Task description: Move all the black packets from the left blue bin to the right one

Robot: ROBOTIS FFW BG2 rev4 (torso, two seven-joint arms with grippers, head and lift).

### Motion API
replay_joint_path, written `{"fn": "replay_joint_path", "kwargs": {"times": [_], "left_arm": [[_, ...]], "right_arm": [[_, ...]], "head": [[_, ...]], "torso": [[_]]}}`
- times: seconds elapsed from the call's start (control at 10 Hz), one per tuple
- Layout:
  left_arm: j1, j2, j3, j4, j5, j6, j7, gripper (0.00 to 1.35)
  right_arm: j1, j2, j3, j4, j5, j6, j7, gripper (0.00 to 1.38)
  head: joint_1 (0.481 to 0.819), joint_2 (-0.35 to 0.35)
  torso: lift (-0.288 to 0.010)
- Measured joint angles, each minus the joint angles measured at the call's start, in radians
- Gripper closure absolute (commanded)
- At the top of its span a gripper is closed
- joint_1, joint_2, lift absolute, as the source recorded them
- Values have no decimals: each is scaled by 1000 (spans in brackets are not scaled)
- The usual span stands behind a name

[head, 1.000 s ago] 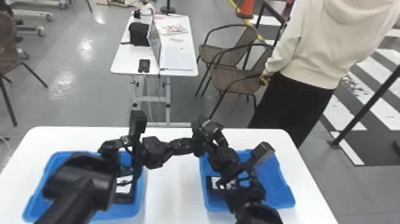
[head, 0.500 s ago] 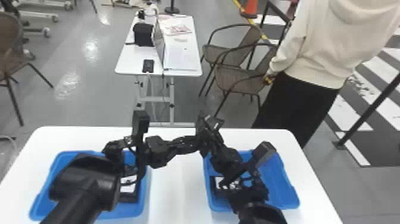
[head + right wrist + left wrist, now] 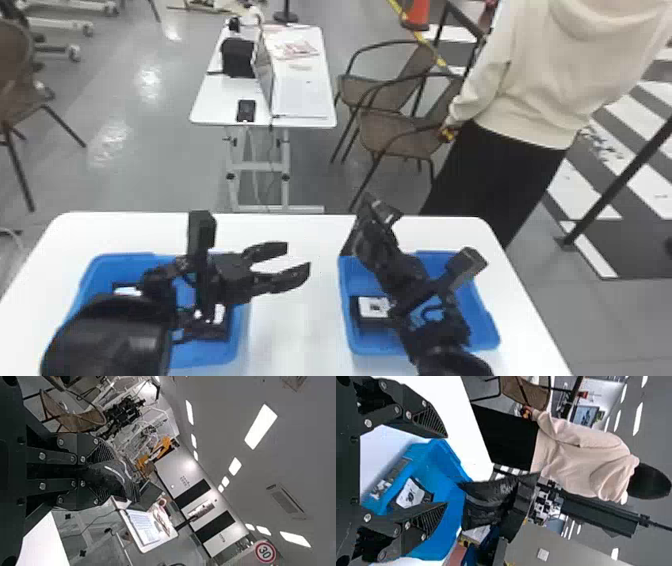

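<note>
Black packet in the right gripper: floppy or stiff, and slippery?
The black packet probably flexes easily, judging by its wrinkled surface. Its sheen suggests it could be somewhat slippery. It may be light: the right gripper holds it aloft.

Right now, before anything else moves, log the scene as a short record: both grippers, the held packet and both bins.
left gripper: open, between the bins
right gripper: shut on a black packet
left bin: blue, at least one white-labelled item inside
right bin: blue, a black packet with a white label inside
task: unfinished
</note>
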Motion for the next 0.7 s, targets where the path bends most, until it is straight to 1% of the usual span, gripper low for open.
{"fn": "replay_joint_path", "kwargs": {"times": [0.1, 0.2, 0.3, 0.4, 0.5, 0.6, 0.7], "left_arm": [[59, 5, 72, -65, -20, 28, 19, -2], [119, 11, 134, -136, -31, 58, 45, -2], [164, 19, 182, -189, -34, 75, 53, -2], [191, 27, 216, -216, -33, 80, 52, 1], [205, 32, 238, -225, -29, 84, 52, 197], [212, 32, 253, -228, -25, 88, 55, 318], [217, 28, 261, -229, -24, 98, 67, 351]], "right_arm": [[4, -4, -33, 31, 3, 0, 0, 1277], [1, -13, -58, 82, 11, 0, -1, 1277], [-17, -26, -71, 152, 10, 3, -3, 1277], [-43, -39, -75, 232, 3, 6, -3, 1197], [-72, -50, -78, 304, 5, 11, -7, 751], [-94, -58, -85, 359, 16, 13, -29, 202], [-97, -59, -107, 373, 47, 2, -80, -2]], "head": [[695, -171], [695, -160], [695, -150], [695, -142], [695, -138], [695, -141], [695, -150]], "torso": [[0], [0], [0], [0], [0], [0], [0]]}}
